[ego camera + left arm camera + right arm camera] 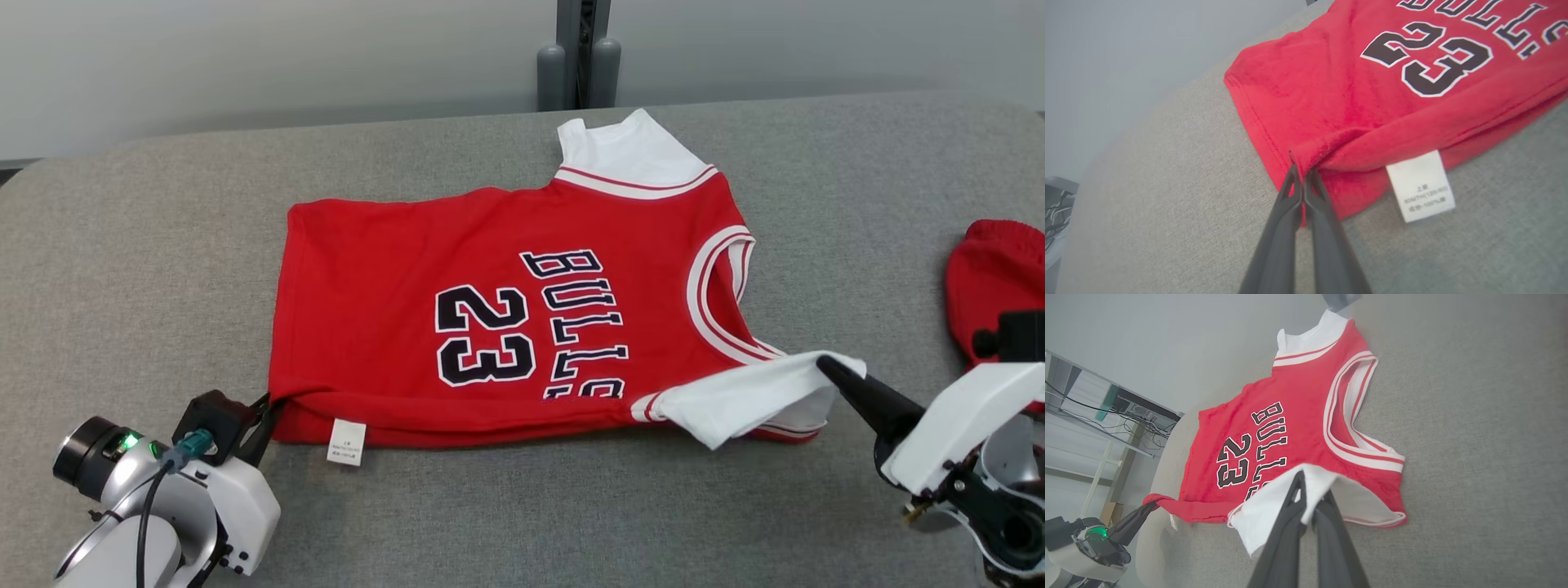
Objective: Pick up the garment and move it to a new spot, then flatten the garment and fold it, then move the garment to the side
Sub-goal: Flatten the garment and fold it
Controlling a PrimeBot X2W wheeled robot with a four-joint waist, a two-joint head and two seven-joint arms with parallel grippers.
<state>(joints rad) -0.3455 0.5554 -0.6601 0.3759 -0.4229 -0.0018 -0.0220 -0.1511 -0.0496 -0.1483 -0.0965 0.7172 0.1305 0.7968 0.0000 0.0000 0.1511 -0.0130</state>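
Note:
The garment is a red jersey with white trim and black "BULLS 23" lettering, lying sideways on the grey table, its near edge folded over. My left gripper is shut on the jersey's near hem corner, beside a white care label. My right gripper is shut on the white sleeve at the jersey's near shoulder, lifting it slightly. In the right wrist view the jersey stretches away from the fingers, and the left gripper holds its far corner.
Another red cloth item lies at the table's right edge, behind my right arm. Grey posts stand behind the table's far edge. Shelving with cables shows beyond the table in the right wrist view. Bare table surrounds the jersey.

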